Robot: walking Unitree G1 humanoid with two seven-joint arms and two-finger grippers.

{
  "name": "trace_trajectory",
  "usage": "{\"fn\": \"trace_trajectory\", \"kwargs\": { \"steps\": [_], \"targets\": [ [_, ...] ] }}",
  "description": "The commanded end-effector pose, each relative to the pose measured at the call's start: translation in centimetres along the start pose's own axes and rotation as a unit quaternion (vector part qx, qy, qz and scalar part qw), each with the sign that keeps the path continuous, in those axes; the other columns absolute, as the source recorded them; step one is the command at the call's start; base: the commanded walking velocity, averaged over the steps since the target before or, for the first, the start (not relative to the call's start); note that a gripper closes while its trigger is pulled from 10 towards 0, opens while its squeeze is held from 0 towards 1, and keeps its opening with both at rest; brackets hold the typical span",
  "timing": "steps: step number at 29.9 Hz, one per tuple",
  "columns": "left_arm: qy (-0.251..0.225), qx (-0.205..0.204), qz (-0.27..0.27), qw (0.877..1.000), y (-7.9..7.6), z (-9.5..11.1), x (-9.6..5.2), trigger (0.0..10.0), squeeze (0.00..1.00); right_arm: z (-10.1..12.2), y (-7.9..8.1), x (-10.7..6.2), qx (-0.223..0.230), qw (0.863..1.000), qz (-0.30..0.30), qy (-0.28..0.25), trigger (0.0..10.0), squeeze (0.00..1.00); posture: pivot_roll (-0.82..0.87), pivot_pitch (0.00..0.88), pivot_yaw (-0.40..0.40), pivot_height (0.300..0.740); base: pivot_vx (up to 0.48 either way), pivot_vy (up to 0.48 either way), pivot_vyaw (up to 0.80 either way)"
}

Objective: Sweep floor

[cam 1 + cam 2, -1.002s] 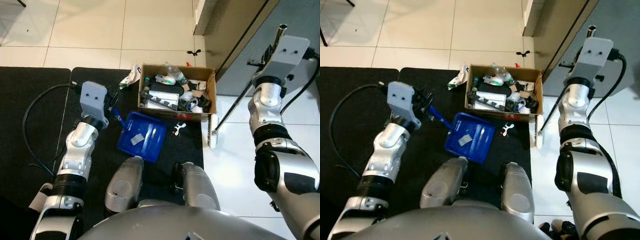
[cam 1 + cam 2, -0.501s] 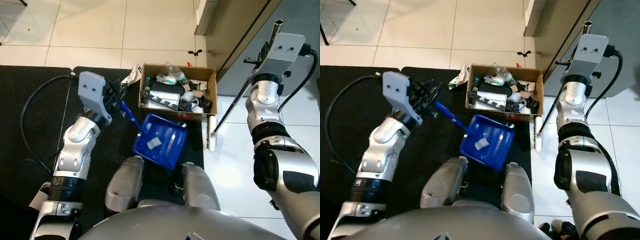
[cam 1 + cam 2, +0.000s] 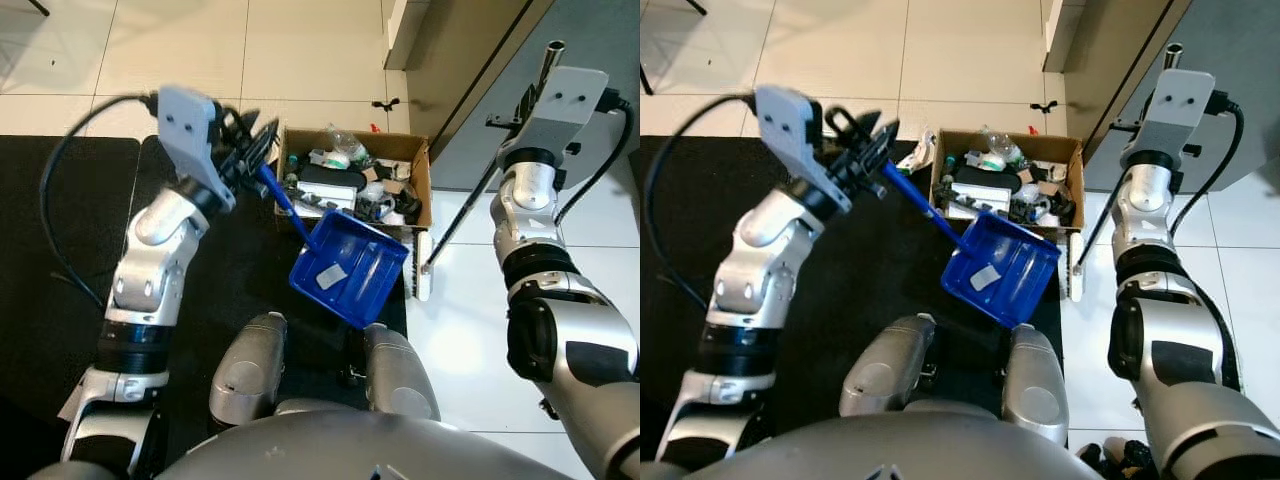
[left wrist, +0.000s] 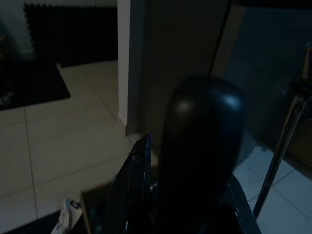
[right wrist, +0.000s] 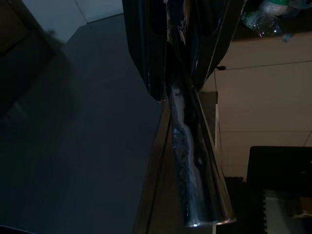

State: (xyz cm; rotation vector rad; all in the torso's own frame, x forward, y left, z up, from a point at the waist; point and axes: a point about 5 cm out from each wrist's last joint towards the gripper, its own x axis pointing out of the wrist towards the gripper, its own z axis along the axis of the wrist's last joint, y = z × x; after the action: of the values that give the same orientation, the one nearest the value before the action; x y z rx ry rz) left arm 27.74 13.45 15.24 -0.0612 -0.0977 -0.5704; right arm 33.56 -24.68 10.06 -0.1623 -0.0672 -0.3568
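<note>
Holding the blue plastic dustpan (image 3: pixel 1002 268) by its long blue handle, the left gripper (image 3: pixel 868 150) is raised over the black foam floor mat (image 3: pixel 865 270), its 2 black fingers clamped together on the handle's upper end. The dustpan hangs tilted in the air, its pan just in front of the open brown cardboard box (image 3: pixel 1008 186) and overlapping the box's near wall in both eye views. 1 small pale scrap (image 3: pixel 986 277) lies inside the pan.

The cardboard box rests on the far edge of the mat and is full of mixed litter, including a crumpled clear plastic bottle (image 3: pixel 998 143) and dark items. A white crumpled wrapper (image 3: pixel 915 156) lies on the mat just beside the box's left corner. No legible writing or brand shows on the box, wrapper or dustpan at this resolution.

The right gripper (image 3: pixel 545 75) is raised at the robot's right, closed on the upper part of the long silver metal broom pole (image 5: pixel 192 146); the right wrist view shows both black fingers pressed against the shiny pole. The pole runs down at a slant to the white broom head (image 3: pixel 422 266), which rests on the white tiled floor (image 3: pixel 180 50) just beside the mat's right edge and near the box's right corner. A grey cabinet front (image 3: pixel 600 30) stands behind the right arm.

The left wrist view is dark; 2 black fingers are discernible against the tiles.
</note>
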Motion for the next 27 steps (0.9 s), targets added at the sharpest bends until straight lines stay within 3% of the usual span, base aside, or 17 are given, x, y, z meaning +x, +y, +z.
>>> {"fn": "trace_trajectory", "kwargs": {
  "steps": [1, 9, 14, 27],
  "targets": [
    [-0.033, 0.000, -0.006, 0.999, -0.1, 1.6, 0.4, 10.0, 0.00, 0.9, 0.1, 0.4, 0.002, 1.000, -0.001, -0.024, 10.0, 0.00, 0.27, 0.015, -0.014, 0.740, 0.000, 0.000, 0.00],
    [-0.053, 0.020, -0.005, 0.998, 0.6, 3.2, 1.1, 10.0, 0.00, 0.9, 0.2, 0.4, 0.003, 1.000, 0.000, -0.025, 10.0, 0.00, 0.27, 0.014, -0.012, 0.740, 0.000, 0.000, 0.00],
    [-0.085, 0.069, 0.007, 0.994, 3.1, 6.4, 2.1, 10.0, 0.00, 0.9, 0.2, 0.4, 0.004, 1.000, -0.001, -0.024, 10.0, 0.00, 0.27, 0.012, -0.011, 0.740, 0.000, 0.000, 0.00],
    [-0.103, 0.121, 0.014, 0.987, 5.4, 8.9, 3.9, 10.0, 0.00, 0.8, 0.2, 0.3, 0.008, 1.000, -0.004, -0.025, 10.0, 0.00, 0.26, 0.002, -0.002, 0.740, 0.000, 0.000, 0.00]
  ]
}}
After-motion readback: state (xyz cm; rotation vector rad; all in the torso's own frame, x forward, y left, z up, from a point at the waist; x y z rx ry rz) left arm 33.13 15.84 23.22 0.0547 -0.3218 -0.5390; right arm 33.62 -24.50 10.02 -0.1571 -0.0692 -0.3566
